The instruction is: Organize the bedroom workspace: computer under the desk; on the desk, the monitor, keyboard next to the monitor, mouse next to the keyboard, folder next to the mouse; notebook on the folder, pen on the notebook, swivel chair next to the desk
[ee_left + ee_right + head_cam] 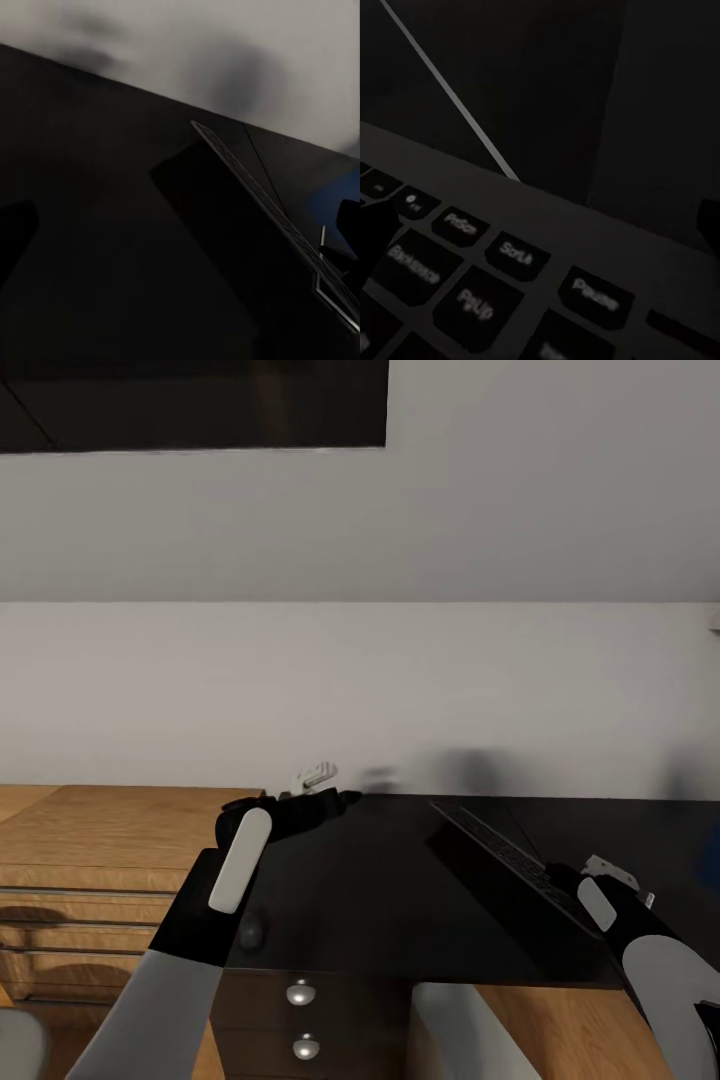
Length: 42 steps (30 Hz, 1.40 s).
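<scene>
Nearest, the right gripper (612, 872) grips the near end of the keyboard (503, 852), tilting it above the desk (380, 900); its finger opening cannot be told. Keyboard placement is judged in hand; next it should be lowered flat. Black keys read Backspace and PgUp. Farther, the left gripper (318, 778) hovers, its opening not discernible.

Grey forearms, black wrists with white oval panels, black pincer (318, 775) fingers
</scene>
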Motion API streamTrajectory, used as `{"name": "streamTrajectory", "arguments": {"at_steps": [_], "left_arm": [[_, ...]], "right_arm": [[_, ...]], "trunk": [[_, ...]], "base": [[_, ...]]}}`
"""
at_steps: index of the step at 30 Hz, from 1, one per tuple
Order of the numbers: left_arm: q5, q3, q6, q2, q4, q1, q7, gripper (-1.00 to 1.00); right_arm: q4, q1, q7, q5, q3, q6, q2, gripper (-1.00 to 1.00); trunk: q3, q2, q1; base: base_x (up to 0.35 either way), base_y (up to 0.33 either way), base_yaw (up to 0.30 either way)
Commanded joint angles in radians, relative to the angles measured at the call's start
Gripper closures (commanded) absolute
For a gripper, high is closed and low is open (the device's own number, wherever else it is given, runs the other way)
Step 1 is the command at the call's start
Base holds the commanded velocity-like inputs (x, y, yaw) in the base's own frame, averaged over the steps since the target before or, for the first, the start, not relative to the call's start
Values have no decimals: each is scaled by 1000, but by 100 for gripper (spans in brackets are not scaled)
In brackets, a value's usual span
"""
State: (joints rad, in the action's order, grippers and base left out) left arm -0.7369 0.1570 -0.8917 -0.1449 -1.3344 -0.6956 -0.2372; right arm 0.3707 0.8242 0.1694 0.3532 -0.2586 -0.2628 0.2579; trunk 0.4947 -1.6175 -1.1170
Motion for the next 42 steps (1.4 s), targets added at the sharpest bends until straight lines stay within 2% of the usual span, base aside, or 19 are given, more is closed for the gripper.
{"name": "streamTrajectory", "arguments": {"at_steps": [1, 13, 42], "left_arm": [[-10, 0, -2, 0, 4, -1, -9, -100], [-9, 0, 2, 1, 24, -1, -7, -100], [-10, 0, 2, 1, 24, -2, -7, -100]], "right_arm": [[-15, 0, 5, 17, -2, -4, 0, -100], [-15, 0, 5, 17, -2, -4, 0, -100], [-15, 0, 5, 17, -1, -4, -2, -100]], "trunk": [[1, -1, 0], [1, -1, 0], [1, -1, 0]], "base": [[0, 0, 0], [-85, 56, 0], [-12, 68, 0]]}}
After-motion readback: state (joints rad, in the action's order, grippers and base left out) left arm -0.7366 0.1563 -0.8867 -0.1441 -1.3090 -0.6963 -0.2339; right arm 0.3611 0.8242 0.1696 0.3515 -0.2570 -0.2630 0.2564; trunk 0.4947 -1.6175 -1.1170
